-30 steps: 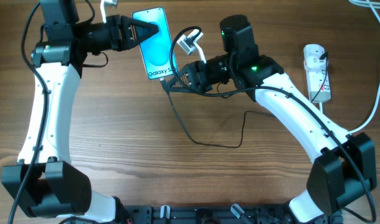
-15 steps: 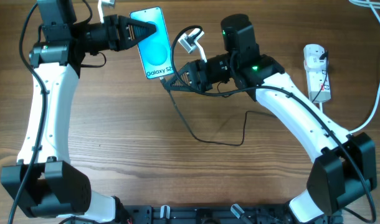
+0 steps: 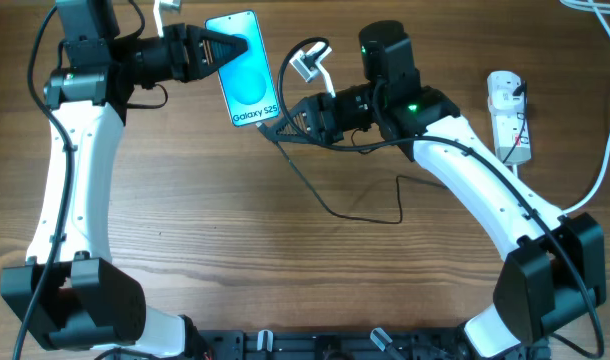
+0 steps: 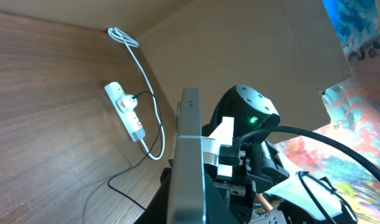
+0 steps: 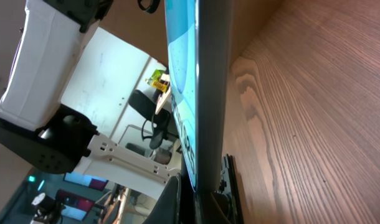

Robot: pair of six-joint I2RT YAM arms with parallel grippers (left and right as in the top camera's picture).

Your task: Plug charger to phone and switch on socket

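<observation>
The phone [image 3: 247, 72], its teal-and-white screen reading "Galaxy S25", is held off the table at the back left by my left gripper [image 3: 225, 47], which is shut on its upper part. My right gripper [image 3: 283, 130] is at the phone's bottom edge, shut on the charger's plug end. The thin black charger cable [image 3: 330, 208] trails from there across the table. The plug tip itself is hidden. In the left wrist view the phone [image 4: 190, 149] is edge-on. In the right wrist view the phone [image 5: 210, 93] is edge-on just beyond my fingers [image 5: 205, 208]. The white socket [image 3: 508, 115] lies at the far right.
The socket [image 4: 124, 111] with its white plug and a white lead [image 4: 124, 37] shows in the left wrist view beyond the phone. The white lead [image 3: 605, 150] curves along the right table edge. The right arm [image 4: 249, 118] sits close to the right of the phone.
The phone and the left gripper have shifted slightly left together. The slack loop of black cable on the table has moved a little to the right.
</observation>
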